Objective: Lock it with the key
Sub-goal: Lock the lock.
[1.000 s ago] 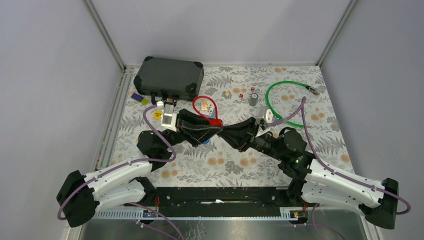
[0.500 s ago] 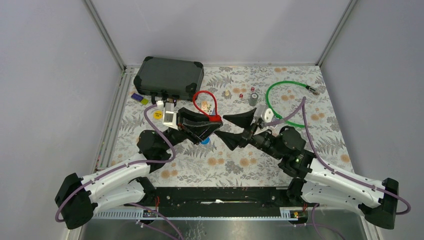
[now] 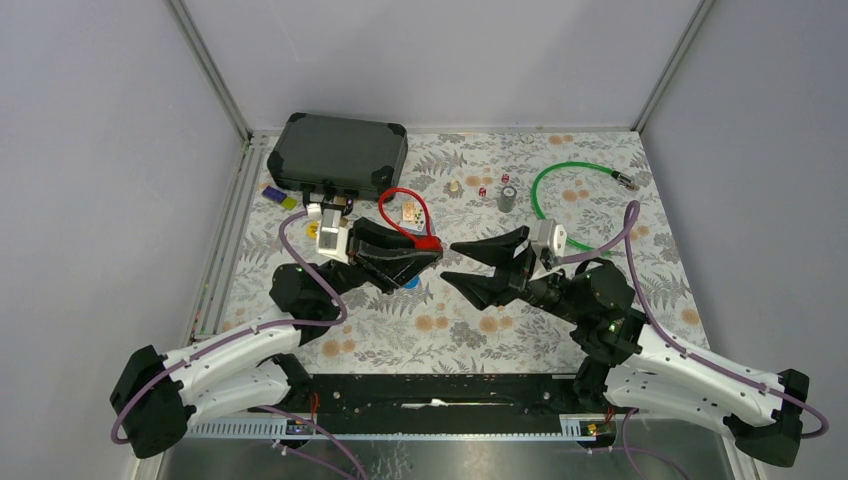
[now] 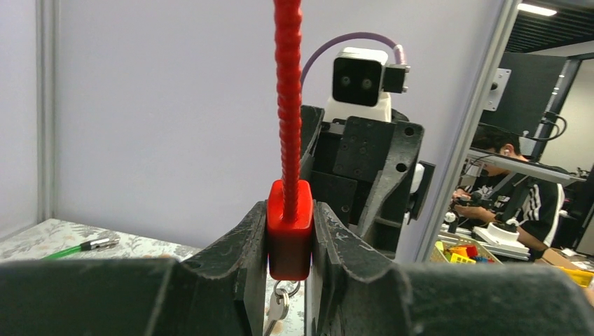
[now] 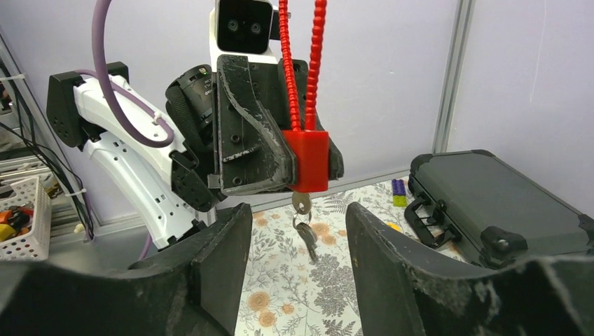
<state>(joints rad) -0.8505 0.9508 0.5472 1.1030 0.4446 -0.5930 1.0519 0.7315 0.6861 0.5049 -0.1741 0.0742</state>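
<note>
Just in front of the right front corner of the dark grey case [image 3: 340, 155], on the side toward the arm bases, the red cable lock [image 5: 306, 161] is held up off the floral tablecloth [image 3: 480, 340]. Its blocky red body is clamped between the two black fingers of the left gripper [image 4: 290, 241], one finger pressed flat against each side. The ribbed red cable [image 4: 288, 91] is seen rising from the top of the body; from above it forms a loop reaching back toward the case. A small metal key [image 5: 302, 203] is seen at the underside of the body, and a ring with a second key is hung below it, clear of the cloth.

Farther from the case, to the right of the lock, the right gripper [image 3: 450, 262] is pointed at the lock with its jaws spread wide and nothing between them. In its wrist view the lock body and the keys are framed in the gap between the two fingers, apart from both.

Against the left front corner of the case, a small blue piece [image 3: 272, 193] and a yellow piece [image 3: 290, 202] are laid on the cloth. Well to the right of the case, a short grey cylinder [image 3: 507, 198] is stood upright, and beyond it a green cable [image 3: 575, 163] is coiled in an open loop.
</note>
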